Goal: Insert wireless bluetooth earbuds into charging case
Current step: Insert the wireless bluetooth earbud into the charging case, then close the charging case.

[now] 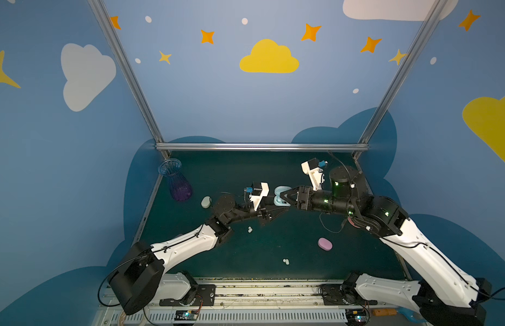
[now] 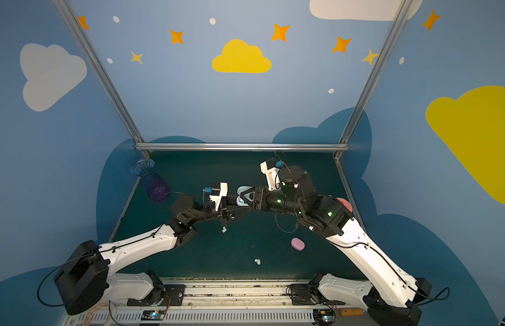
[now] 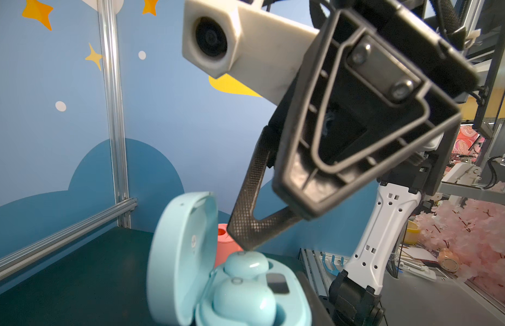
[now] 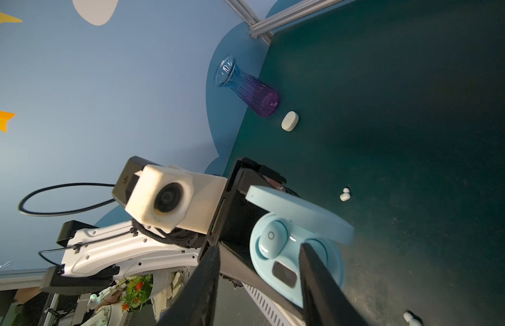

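Your left tool (image 1: pixel 283 208) clamps the open blue case (image 3: pixel 180 254), both blue earbuds (image 3: pixel 244 296) seated; right tool (image 4: pixel 259 248) spread, fingertip (image 3: pixel 245 240) on one bud; far white pair (image 1: pixel 249 229), near white pair (image 1: pixel 286 261), pink case (image 1: pixel 324 244), pale case (image 1: pixel 206 202) wait on desk (image 1: pixel 245 169).

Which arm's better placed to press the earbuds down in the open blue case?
Right. The right gripper is open over the blue case, one fingertip touching an earbud. The left gripper seems to hold the case, so it's not free.

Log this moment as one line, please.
left gripper: shut on open pale-blue oval plastic case | right gripper: open, fingertip on glossy pale-blue earbud in case
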